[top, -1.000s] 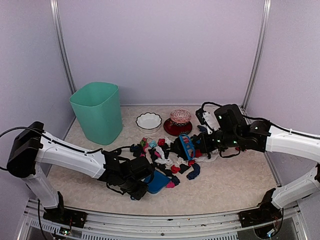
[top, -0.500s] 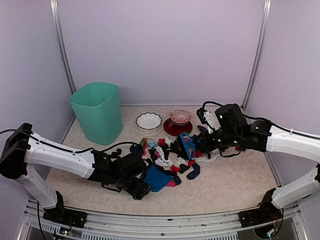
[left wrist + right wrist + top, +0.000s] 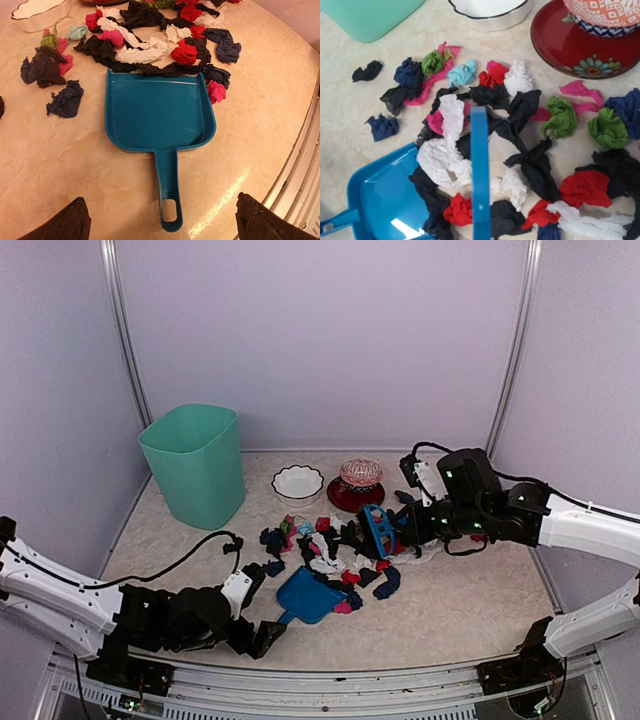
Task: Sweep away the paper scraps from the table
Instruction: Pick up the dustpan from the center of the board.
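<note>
Along the near edge of the desk (image 3: 460, 605) we see the left arm (image 3: 60, 592) lying low. The left jaws are released and wide apart. In the left wrist view the two dark fingertips (image 3: 67, 224) sit at the bottom corners with nothing between them.

Just ahead of them the blue dustpan (image 3: 305, 596) lies flat on the desk. Its handle points toward the left jaws and its open lip faces the paper scraps (image 3: 335, 552).

The scraps form a loose heap in the middle of the desk, mostly black with red, pink, white, blue and green wads. Several lie right against the dustpan's lip, and a few dark ones sit apart on the left.

From the right side the right arm (image 3: 590, 525) reaches in over the heap. The right jaws are grasping the blue hand brush (image 3: 378, 530), which is tilted above the far side of the scraps. In the right wrist view we see the brush as a blue bar across the heap, and the fingers themselves are out of view.

Behind the scraps stand a white bowl (image 3: 298, 483) and a red plate (image 3: 340, 502) carrying a patterned bowl (image 3: 361, 473). A green bin (image 3: 195, 465) stands at the far left.
</note>
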Available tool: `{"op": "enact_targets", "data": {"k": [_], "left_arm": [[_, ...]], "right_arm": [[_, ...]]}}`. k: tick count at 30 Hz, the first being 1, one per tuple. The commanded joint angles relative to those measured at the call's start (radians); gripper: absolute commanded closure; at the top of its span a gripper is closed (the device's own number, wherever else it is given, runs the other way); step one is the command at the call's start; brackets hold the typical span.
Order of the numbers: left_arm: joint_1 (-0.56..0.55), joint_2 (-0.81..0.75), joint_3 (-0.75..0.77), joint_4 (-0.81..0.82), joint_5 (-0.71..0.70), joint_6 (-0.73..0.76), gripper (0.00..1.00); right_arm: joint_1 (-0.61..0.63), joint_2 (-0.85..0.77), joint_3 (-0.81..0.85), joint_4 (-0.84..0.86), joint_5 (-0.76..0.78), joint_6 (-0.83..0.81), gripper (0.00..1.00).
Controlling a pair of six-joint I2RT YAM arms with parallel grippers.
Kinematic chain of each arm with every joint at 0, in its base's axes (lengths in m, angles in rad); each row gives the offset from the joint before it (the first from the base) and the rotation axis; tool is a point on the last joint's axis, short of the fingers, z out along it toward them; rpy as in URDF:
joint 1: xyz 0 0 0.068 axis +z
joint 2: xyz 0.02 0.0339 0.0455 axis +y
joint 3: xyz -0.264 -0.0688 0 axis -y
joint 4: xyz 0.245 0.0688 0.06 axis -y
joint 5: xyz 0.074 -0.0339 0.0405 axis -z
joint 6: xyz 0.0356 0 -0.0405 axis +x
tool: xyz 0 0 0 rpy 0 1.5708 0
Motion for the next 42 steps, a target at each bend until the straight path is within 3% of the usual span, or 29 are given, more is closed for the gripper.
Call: {"op": "enact_targets", "data": {"k": [1, 7, 21, 30, 42], "left_arm": [[-0.036, -0.06, -0.14, 0.322, -0.132, 0.079, 0.01], [-0.048, 0.01, -0.198, 0.475, -0.152, 0.171, 0.03], [-0.082, 0.399, -0.045, 0.587, -0.223, 0.238, 0.13], [-0.065, 0.462, -0.019, 0.596, -0.2, 0.249, 0.25], [0.025, 0.467, -0.054, 0.64, -0.059, 0.241, 0.38]], "right_arm": [[-0.008, -0.036, -0.018, 0.016, 0.011, 0.02, 1.0], [-0.008, -0.034, -0.026, 0.018, 0.012, 0.044, 1.0], [-0.008, -0.053, -0.058, 0.012, 0.012, 0.061, 1.0], [-0.009, -0.057, -0.06, 0.006, 0.011, 0.05, 1.0], [-0.008, -0.026, -0.041, 0.005, 0.011, 0.034, 1.0]]}}
